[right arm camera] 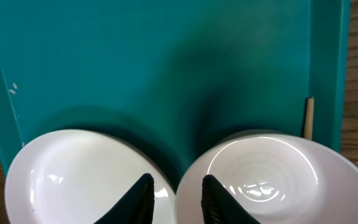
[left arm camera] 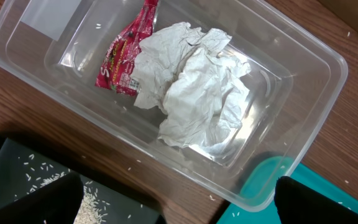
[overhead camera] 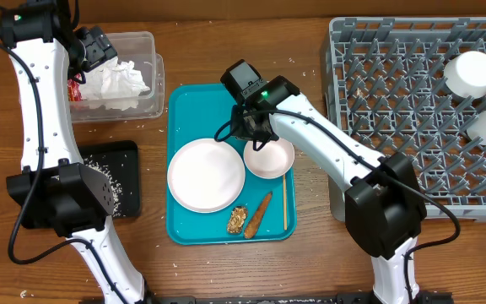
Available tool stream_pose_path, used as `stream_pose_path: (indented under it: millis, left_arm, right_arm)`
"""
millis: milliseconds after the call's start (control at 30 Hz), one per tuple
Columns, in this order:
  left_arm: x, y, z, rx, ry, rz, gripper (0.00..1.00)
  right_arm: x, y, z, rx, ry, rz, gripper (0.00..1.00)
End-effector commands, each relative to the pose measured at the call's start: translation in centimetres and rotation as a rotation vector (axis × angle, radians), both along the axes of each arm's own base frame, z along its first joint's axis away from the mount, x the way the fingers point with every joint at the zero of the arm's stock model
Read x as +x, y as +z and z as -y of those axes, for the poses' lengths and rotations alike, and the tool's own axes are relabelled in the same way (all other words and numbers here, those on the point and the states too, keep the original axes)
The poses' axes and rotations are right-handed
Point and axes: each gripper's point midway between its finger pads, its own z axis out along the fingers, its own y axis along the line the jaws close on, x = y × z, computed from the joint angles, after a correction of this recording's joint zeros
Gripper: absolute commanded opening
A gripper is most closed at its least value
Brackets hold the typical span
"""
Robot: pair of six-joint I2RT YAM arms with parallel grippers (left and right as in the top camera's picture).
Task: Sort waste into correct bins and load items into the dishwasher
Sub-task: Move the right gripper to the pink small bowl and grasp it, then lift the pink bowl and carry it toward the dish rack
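Overall light: bright and even in all three views, falling from above.
Shadows: a soft dark patch on the teal tray, just above the dishes in the right wrist view.
Glare: white highlights inside the bowl and the plate; sheen on the floor of the clear tub beside the napkins.
Focus: overhead view sharp; the bottom edges of both wrist views are slightly soft.

white arms, black joints, cables and hand, green lights.
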Motion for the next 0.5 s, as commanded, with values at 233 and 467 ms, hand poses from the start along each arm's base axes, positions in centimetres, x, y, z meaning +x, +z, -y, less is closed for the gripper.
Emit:
stream_pose_path:
  millis: [233, 467]
  left_arm:
    - [-0.2, 1.2, 0.3, -0.004, 0.006, 0.028, 1.0]
    - [-0.2, 1.2, 0.4, -0.003, 0.005, 0.028, 1.0]
  right_arm:
    - [-0.2, -6.0, 1.1, -0.095, -0.092, -0.088, 0.37]
    - [0.0, -6.3, 1.0, -0.088, -0.097, -0.088, 0.34]
